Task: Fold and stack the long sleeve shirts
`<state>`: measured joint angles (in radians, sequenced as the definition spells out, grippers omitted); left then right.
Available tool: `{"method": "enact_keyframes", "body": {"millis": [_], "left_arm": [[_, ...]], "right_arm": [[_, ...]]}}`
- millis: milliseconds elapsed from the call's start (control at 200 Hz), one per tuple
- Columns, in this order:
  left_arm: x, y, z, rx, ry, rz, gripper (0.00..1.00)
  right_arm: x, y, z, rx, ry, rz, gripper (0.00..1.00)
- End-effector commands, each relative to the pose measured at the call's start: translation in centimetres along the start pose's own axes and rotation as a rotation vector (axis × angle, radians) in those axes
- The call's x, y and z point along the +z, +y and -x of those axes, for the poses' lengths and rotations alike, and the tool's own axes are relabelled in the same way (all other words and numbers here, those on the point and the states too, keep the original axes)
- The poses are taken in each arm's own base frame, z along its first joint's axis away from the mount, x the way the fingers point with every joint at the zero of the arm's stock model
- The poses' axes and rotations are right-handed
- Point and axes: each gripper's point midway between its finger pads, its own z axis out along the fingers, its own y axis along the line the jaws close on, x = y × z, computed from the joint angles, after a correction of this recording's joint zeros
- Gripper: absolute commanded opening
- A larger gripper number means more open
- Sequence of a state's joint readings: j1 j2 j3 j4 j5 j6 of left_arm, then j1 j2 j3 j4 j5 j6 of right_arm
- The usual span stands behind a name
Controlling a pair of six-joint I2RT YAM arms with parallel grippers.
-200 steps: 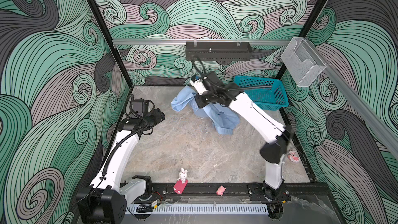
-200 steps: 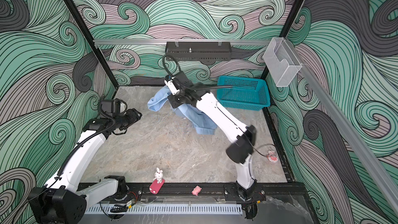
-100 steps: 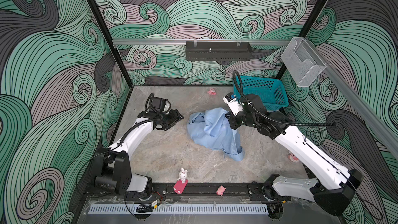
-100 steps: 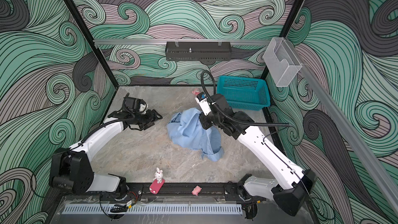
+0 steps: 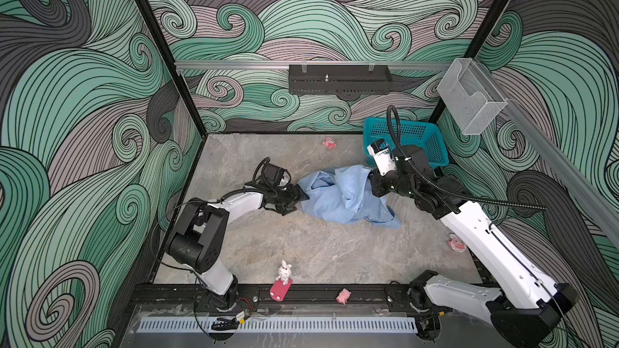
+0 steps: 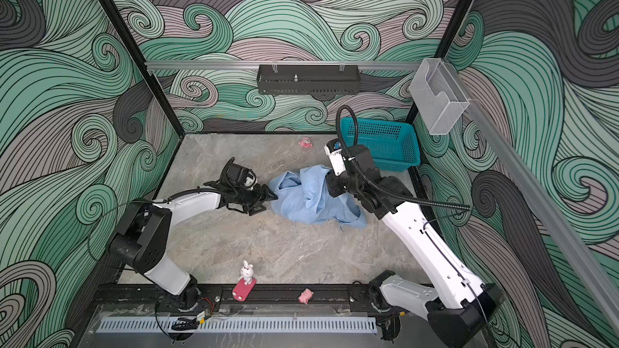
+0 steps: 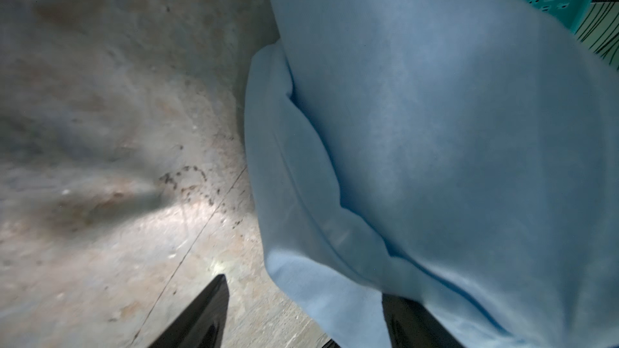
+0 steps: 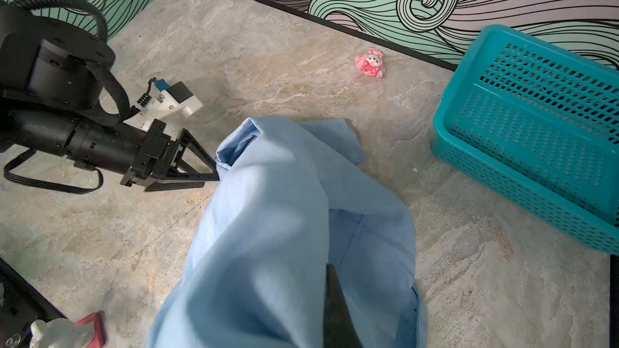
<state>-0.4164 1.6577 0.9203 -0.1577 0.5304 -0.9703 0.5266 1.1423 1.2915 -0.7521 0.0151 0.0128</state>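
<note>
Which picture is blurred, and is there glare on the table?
Left wrist view: shirt and table smeared, with bright glare patch on the table. Right wrist view: sharp, only the nearest shirt fold soft. Both top views: sharp, evenly lit.

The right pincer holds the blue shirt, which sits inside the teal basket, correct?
No. The right pincer holds the blue shirt, but it lies on the table beside the teal basket, not inside; both top views show it.

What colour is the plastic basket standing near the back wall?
Teal, with perforated walls; the basket shows best in the right wrist view.
</note>
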Motion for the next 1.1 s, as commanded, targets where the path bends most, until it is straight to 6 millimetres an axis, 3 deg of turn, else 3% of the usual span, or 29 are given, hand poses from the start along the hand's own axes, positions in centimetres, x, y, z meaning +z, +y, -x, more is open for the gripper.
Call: {"method": "enact_keyframes", "body": {"millis": [0, 140, 190, 330, 445, 565, 680, 901, 1096], "left_arm": [[1.0, -2.4, 1.4, -0.003, -0.029, -0.088, 0.68], [1.7, -3.8, 2.8, 0.007, -0.048, -0.132, 0.46], [1.7, -4.1, 3.0, 0.012, -0.052, -0.137, 0.44], [0.1, -3.2, 3.4, -0.022, -0.106, -0.135, 0.63], [-0.8, -1.9, 3.4, -0.102, -0.116, -0.127, 0.74], [-0.7, -2.8, 4.1, -0.222, -0.081, -0.201, 0.86], [0.1, -4.1, 4.5, -0.351, -0.011, -0.241, 0.87], [1.5, -7.0, 5.5, -0.474, 0.056, -0.357, 0.73], [3.1, -6.5, 5.6, -0.523, 0.089, -0.351, 0.52]], "right_arm": [[-2.1, -0.4, 2.4, 0.025, -0.094, -0.004, 0.0], [-2.9, -0.5, 2.7, 0.033, -0.115, -0.001, 0.0], [-3.2, -0.6, 2.8, 0.034, -0.122, -0.004, 0.0], [-4.1, -1.0, 2.8, 0.035, -0.132, -0.015, 0.0], [-4.6, -1.1, 2.7, 0.031, -0.142, -0.016, 0.0], [-4.7, -1.1, 2.6, 0.028, -0.138, -0.011, 0.0], [-4.9, -1.1, 2.4, 0.028, -0.134, -0.012, 0.0], [-5.1, -1.2, 2.1, 0.027, -0.13, -0.018, 0.0], [-5.0, -1.2, 1.8, 0.026, -0.12, -0.019, 0.0]]}}
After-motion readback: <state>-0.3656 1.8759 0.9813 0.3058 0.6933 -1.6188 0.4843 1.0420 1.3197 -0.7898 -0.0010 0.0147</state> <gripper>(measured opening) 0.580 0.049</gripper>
